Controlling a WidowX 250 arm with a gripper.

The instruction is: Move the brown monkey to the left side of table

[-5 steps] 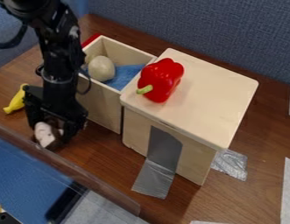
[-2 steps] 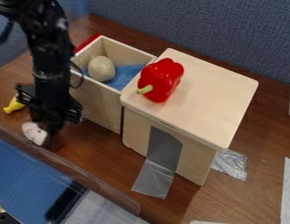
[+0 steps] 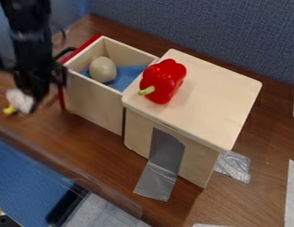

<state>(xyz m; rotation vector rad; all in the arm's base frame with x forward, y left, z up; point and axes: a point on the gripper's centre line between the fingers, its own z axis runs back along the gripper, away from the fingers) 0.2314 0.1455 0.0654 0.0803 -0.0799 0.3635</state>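
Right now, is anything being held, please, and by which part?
The pincer seems to hold the monkey beside its pale face; exactly where is hidden.

Black arm [image 3: 27, 26] came in at top left corner, hung down along left edge, nearly upright. Wrist [image 3: 33, 55] sat below, roughly in line with arm. Gripper [image 3: 30, 98] pointed downward at left of view, closed in grasp, outline blurred, fingertips partly hidden.
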